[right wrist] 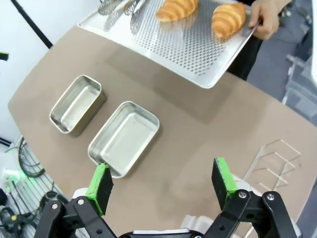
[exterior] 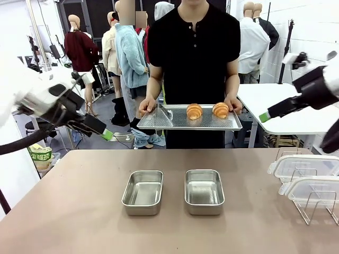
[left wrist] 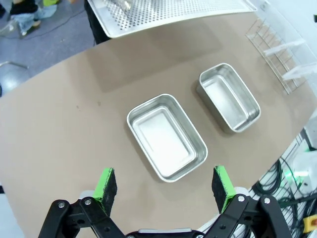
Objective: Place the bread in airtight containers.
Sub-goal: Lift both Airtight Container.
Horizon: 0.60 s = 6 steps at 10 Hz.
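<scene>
Both golden-brown, ridged croissant-like rolls (exterior: 194,111) (exterior: 221,109) lie on a flat perforated steel tray (exterior: 175,121). A person holds this tray by its two ends, in the air above the far edge of the brown desk (exterior: 79,211). The rolls sit side by side towards the tray's right half, and what looks like metal tongs (right wrist: 119,7) lies at its left end.

On the robot's side of the tray, two small shiny rectangular steel pans (exterior: 143,191) (exterior: 204,191) stand apart on the desk, both empty. To the right of the tray, and nearer the robot, two clear plastic lids (exterior: 307,166) (exterior: 318,190) rest on a wire rack (exterior: 318,211).

The left fingers (left wrist: 105,184) are spread wide and hold nothing, and they hang above the desk on the tray's left. The right fingers (right wrist: 100,186) are equally released and empty, up in the air on its right.

No bread is in a container yet, so the first pick is the risky part. The tray is hand-held, so it could dip or drift as fingers press down, and a grasp could miss. The rolls look glossy and rounded, so a shallow pinch may let one slip out, while a hard one may crush it. With the rolls so close together, both arms reaching in at once could collide. The pans look light and could skid if nudged. A roll left resting across a rim would stop its lid from sealing.
</scene>
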### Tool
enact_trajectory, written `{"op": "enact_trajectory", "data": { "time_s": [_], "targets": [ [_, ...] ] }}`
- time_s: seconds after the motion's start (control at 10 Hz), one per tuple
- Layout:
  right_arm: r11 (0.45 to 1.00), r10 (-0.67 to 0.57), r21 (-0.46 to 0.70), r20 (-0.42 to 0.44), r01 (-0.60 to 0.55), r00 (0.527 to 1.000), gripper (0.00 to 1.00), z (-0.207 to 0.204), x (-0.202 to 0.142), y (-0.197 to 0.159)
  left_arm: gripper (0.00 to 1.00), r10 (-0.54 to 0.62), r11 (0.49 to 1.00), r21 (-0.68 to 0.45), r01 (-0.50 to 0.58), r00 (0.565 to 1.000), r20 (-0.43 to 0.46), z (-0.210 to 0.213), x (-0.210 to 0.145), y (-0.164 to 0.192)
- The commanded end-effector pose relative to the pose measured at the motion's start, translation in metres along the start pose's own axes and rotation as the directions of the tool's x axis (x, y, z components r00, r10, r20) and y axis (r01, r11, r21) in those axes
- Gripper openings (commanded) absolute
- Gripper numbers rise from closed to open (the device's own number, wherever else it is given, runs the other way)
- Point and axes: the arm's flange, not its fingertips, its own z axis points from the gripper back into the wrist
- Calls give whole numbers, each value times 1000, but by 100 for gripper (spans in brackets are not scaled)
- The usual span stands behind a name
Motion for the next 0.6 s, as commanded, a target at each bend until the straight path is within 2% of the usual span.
{"op": "enact_trajectory", "data": {
  "time_s": [0.0, 0.1, 0.2, 0.4, 0.5],
  "targets": [
    [994, -105, -9, -184, 105, 977, 100, -32, 32, 22, 100, 161, 986, 51, -162, 987, 20, -44, 16, -4],
    [993, -122, -23, -250, 120, 961, 100, -43, 38, 36, 100, 206, 974, 91, -207, 978, 26, -55, 18, -4],
    [984, -177, -75, -335, 161, 925, 100, -57, 43, 44, 100, 264, 961, 84, -264, 964, 5, -65, 20, 2],
    [986, -163, -119, -479, 121, 862, 100, -103, 47, 61, 100, 356, 923, 177, -341, 933, -58, -89, 21, 12],
    [985, -167, -115, -517, 125, 840, 100, -125, 50, 60, 100, 395, 904, 218, -368, 913, -98, -103, 21, 21]
  ]
}}
